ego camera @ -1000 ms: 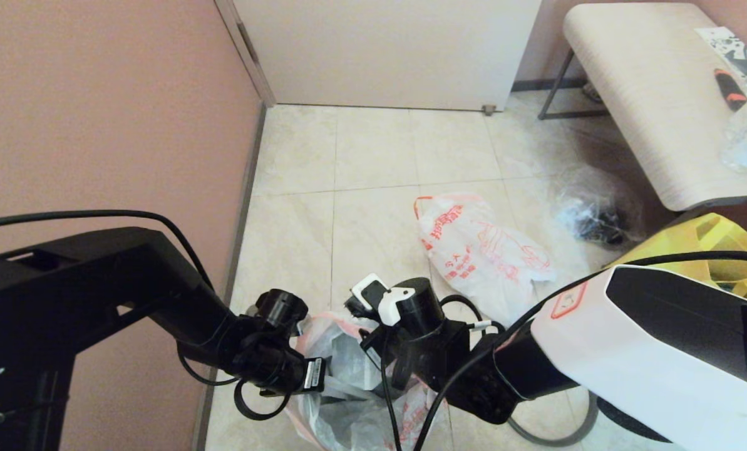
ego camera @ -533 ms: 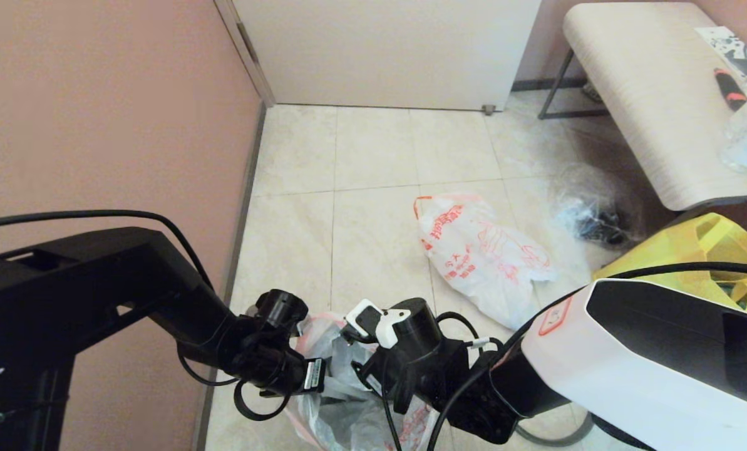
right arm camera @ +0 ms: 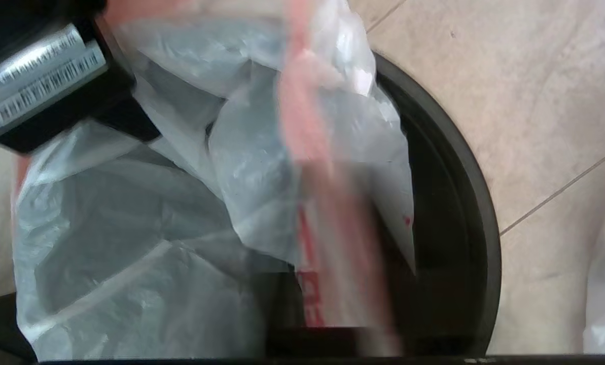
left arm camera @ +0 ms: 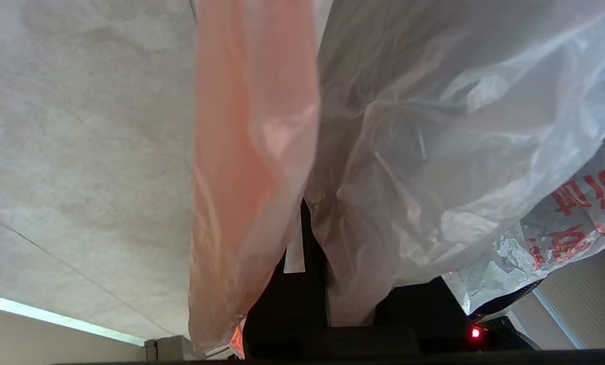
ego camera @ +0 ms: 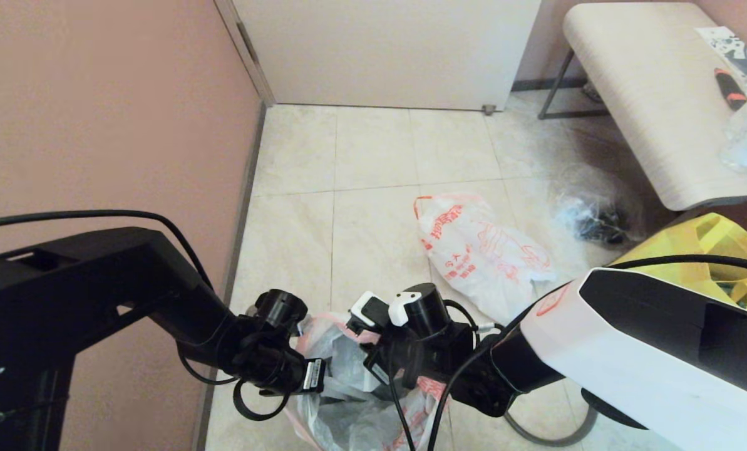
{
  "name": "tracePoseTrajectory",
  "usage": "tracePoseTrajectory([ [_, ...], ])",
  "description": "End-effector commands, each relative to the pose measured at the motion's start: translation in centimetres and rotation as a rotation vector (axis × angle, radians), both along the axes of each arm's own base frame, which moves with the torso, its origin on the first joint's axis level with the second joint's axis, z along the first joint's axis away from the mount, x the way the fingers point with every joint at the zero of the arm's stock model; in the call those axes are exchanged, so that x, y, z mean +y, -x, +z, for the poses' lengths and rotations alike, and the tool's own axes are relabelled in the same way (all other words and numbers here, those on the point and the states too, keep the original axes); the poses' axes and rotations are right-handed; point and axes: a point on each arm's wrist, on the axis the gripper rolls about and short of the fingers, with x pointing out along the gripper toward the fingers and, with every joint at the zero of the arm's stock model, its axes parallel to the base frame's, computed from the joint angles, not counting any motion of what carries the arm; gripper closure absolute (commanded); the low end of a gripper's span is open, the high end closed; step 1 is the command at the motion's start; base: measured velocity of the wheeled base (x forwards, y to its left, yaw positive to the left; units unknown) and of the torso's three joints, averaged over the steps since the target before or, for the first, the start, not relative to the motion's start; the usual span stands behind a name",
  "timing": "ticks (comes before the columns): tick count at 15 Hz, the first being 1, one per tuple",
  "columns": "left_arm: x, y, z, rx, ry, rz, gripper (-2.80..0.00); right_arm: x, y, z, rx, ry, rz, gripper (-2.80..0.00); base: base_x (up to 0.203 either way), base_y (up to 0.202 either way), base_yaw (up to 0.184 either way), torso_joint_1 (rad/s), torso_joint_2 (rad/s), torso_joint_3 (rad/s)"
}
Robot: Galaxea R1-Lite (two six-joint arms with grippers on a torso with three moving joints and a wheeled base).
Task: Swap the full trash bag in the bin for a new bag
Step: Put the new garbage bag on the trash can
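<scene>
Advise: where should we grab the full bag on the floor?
Take the orange-red handle loop at the far-left end of the full bag, coming from above. It stands clear of the bulgy body, which offers no firm edge. Left gripper and right gripper are both at the new bag over the bin.

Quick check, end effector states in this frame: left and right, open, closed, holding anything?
Left end effector: closed on the new bag, at its gathered handle.
Right end effector: closed on the new bag's other handle, above the bin.
</scene>
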Motion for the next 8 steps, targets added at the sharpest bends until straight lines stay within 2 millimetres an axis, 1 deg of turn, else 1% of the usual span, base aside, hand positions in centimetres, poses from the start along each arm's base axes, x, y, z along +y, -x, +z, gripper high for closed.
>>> tracePoseTrajectory([
  [1, 0.0, 0.0, -0.1, 0.002, 0.002, 0.002, 0.0, -0.2, 0.3, -0.2, 0.02, 0.017, 0.01, 0.0, 0.0, 0.0, 0.0, 0.0, 0.0, 0.0],
  [2, 0.0, 0.0, -0.1, 0.002, 0.002, 0.002, 0.0, -0.3, 0.5, 0.0, 0.039, 0.026, 0.025, 0.0, 0.0, 0.0, 0.0, 0.0, 0.0, 0.0],
  [5, 0.0, 0.0, 0.0, 0.0, 0.003, 0.003, 0.0, -0.8, 1.2, 1.8, 0.088, 0.028, 0.071, 0.0, 0.0, 0.0, 0.0, 0.0, 0.0, 0.0],
  [6, 0.0, 0.0, -0.1, 0.001, 0.003, 0.004, 0.0, -1.1, 1.3, 2.5, 0.095, 0.024, 0.071, 0.0, 0.0, 0.0, 0.0, 0.0, 0.0, 0.0],
  [8, 0.0, 0.0, -0.1, 0.001, 0.003, 0.004, 0.0, -1.7, 1.4, 3.5, 0.13, 0.009, 0.047, 0.0, 0.0, 0.0, 0.0, 0.0, 0.0, 0.0],
])
